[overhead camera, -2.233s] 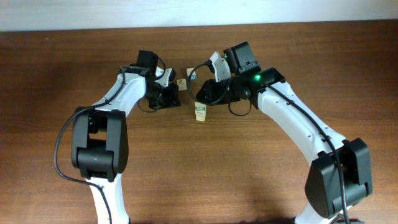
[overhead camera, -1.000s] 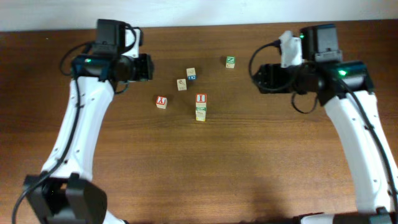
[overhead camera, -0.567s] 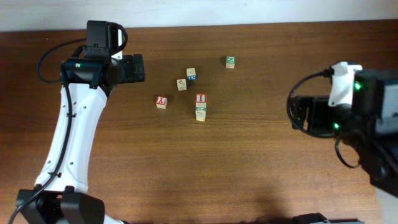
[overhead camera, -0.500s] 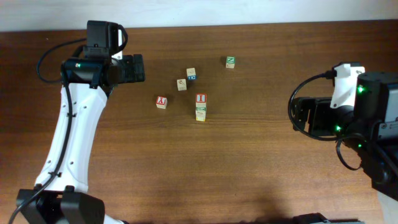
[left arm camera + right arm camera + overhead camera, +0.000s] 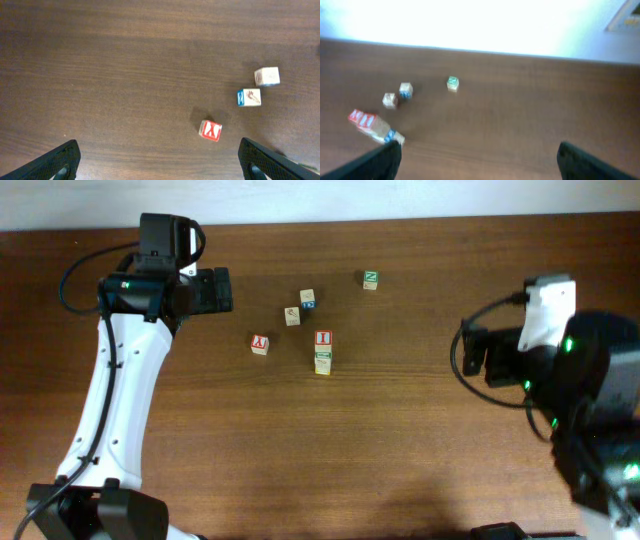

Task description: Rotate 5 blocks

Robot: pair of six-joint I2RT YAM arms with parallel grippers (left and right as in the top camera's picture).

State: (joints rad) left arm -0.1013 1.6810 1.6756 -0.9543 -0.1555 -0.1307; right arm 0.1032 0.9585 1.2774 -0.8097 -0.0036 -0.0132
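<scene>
The blocks lie mid-table, far side. A red Y block (image 5: 260,343) (image 5: 210,130) sits left of a red I block (image 5: 322,339) stacked on a green-printed block (image 5: 322,363). A plain pale block (image 5: 292,315) (image 5: 267,76) (image 5: 389,100) lies behind them. My left gripper (image 5: 222,290) (image 5: 159,164) hovers open to the left of the group, with only table between its fingers. Far to the right, my right gripper (image 5: 474,356) (image 5: 480,161) is open and empty. Its view is blurred, with the red stack (image 5: 368,122) at the left edge.
A cube with a blue letter (image 5: 308,300) (image 5: 248,97) (image 5: 406,90) lies beside the pale block. A green-framed Z cube (image 5: 370,279) (image 5: 452,83) sits apart at the back right. The table's far edge (image 5: 320,222) meets a white wall.
Both arms have drawn back from the blocks and opened their jaws. The right arm swung far right; the left arm has been still for the last half second.
</scene>
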